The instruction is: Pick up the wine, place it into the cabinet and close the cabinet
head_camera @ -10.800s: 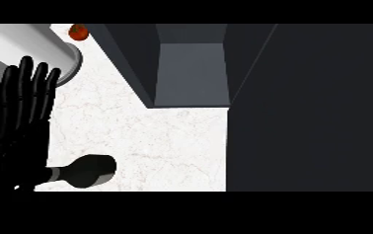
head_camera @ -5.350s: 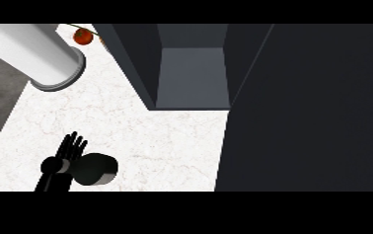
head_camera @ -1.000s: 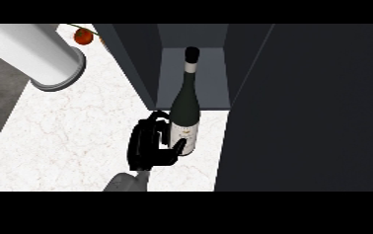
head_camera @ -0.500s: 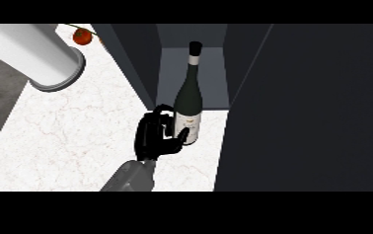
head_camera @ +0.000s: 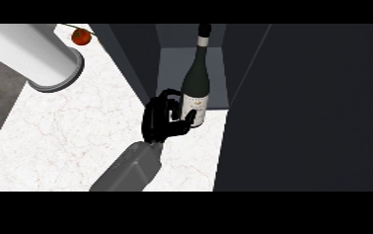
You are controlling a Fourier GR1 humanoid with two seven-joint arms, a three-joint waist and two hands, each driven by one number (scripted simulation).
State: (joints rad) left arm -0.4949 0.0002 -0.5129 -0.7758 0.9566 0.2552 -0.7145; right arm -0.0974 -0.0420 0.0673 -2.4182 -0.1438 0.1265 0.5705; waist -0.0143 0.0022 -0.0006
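The wine bottle is dark green with a pale label and a black cap. It stands nearly upright at the mouth of the open dark cabinet, its neck reaching over the grey interior and its base above the counter's white top. My left hand is shut on the bottle's lower body from the left, fingers curled round the label and thumb across its front. The grey forearm runs down to the lower edge. My right hand does not show.
The cabinet's open door is a big dark panel filling the right side. A pale cylinder lies at the upper left, with a red round fruit behind it. The marbled white counter spreads left of the arm.
The left hand has carried the bottle a little farther toward and into the cabinet's opening. More of the forearm now shows.
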